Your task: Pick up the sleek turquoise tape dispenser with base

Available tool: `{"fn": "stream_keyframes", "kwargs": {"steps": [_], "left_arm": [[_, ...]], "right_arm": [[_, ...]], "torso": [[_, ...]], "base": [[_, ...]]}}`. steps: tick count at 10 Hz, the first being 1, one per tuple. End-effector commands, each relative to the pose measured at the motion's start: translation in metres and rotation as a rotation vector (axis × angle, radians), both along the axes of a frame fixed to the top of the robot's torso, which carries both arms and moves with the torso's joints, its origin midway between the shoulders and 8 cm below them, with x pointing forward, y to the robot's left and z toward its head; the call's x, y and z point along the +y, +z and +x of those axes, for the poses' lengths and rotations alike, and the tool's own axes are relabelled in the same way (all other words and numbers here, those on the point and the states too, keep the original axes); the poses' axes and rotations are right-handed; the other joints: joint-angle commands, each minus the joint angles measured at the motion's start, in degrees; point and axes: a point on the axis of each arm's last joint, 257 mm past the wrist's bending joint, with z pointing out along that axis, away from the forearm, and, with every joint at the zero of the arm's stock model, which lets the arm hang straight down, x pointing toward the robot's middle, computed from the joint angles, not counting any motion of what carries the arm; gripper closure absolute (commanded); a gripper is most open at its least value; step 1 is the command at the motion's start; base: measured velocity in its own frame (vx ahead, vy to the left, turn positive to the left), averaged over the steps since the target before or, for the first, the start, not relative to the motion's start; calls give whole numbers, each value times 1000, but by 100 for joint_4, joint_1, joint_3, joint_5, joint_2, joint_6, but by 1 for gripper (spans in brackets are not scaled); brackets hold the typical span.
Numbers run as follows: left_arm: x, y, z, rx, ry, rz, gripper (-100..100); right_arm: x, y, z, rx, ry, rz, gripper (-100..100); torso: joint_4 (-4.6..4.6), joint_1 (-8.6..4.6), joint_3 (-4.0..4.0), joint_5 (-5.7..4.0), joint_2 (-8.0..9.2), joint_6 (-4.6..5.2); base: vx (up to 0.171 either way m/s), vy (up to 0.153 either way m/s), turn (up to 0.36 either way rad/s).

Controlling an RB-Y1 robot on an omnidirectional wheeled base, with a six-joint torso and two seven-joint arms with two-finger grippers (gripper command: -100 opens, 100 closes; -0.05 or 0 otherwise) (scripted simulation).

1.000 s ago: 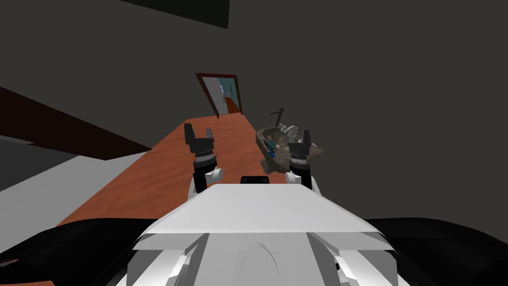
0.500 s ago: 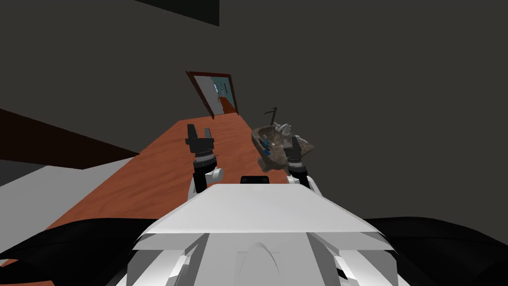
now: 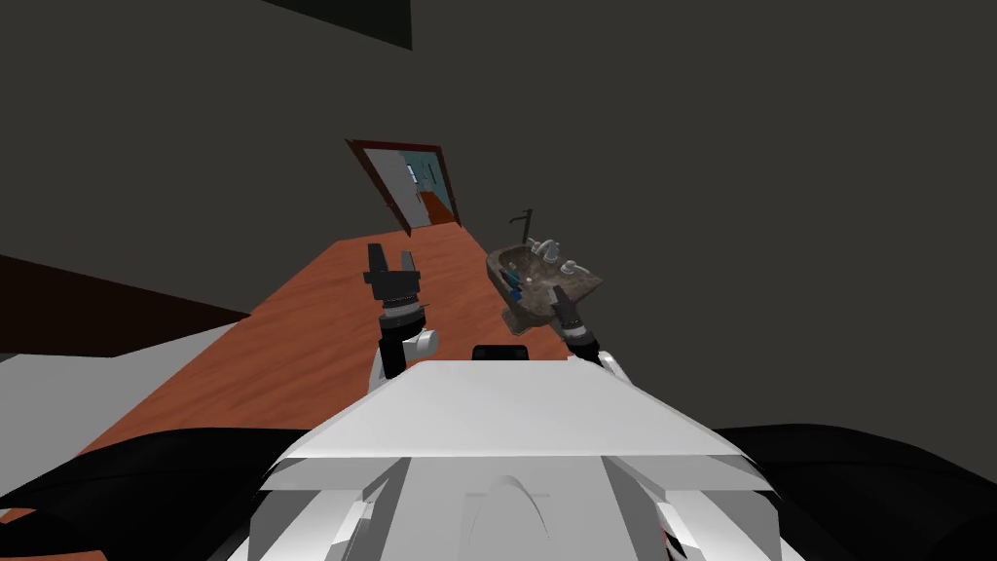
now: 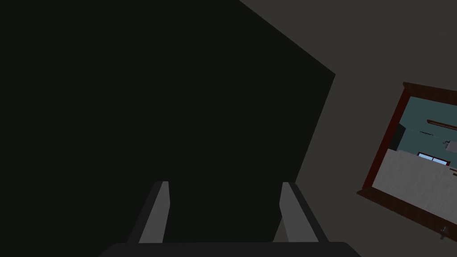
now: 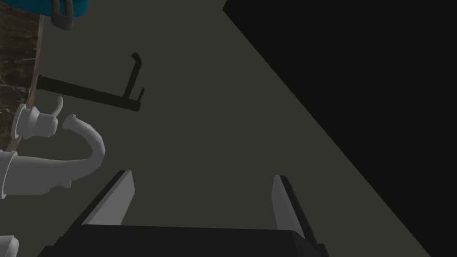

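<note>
Nearest to me, the left pincer (image 3: 392,265) hangs over the red-brown plank floor (image 3: 292,341), its two thin grey blades spread wide with nothing between them. The right pincer (image 3: 562,297) hovers at the near rim of the sink (image 3: 531,314), also wide open and empty. The sink is a brown, marbled, stone-looking bowl fixed to the dark wall. The dispenser (image 5: 40,5) lies down in that bowl toward its left side. It is a smooth turquoise shell with a small dark grey loop on it, and it sits well off to the side of the right blades, not between them. Beside one blade curves the faucet (image 5: 67,165), pale grey and round-bodied with a hooked spout, and past it a thin black bar (image 5: 89,94) juts from the wall. My worry is the aim. The pincer points past the dispenser at bare wall, so swinging across could clip the spout or the hard rim. The slick shell may also slide on the curved bowl or slip between such narrow blades. Farthest off stands a door (image 3: 409,185) in a dark red frame.
</note>
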Motion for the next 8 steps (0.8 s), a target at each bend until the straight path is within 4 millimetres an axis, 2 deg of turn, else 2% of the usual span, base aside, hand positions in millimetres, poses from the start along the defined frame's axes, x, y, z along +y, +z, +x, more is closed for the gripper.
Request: {"fn": "stream_keyframes", "kwargs": {"steps": [1, 2, 4, 5, 6, 8], "left_arm": [[0, 0, 0, 0, 0, 0, 0], [0, 0, 0, 0, 0, 0, 0], [0, 0, 0, 0, 0, 0, 0], [0, 0, 0, 0, 0, 0, 0], [0, 0, 0, 0, 0, 0, 0], [0, 0, 0, 0, 0, 0, 0]], "right_arm": [[-5, -11, -3, 26, 4, -31, -100], [-9, -38, -7, 79, 12, -90, -100], [-17, -67, -14, 137, 22, -157, -100], [-26, -93, -21, 188, 24, -212, -100], [-28, -97, -22, 198, 29, -226, -100], [-42, -127, -34, 262, 36, -298, -100]], "torso": [[0, 0, 0, 0, 0, 0], [0, 2, -1, 1, -2, -2], [0, 6, 1, 1, 1, 1], [1, 8, 0, 2, -1, -2], [0, 10, 0, 3, 0, 0], [0, 15, -2, 4, -4, -1]], "base": [[-23, 1, -59], [-26, 3, -110], [-31, 15, -111], [-26, 21, -76], [-22, 22, -59], [-18, 36, -71]]}}
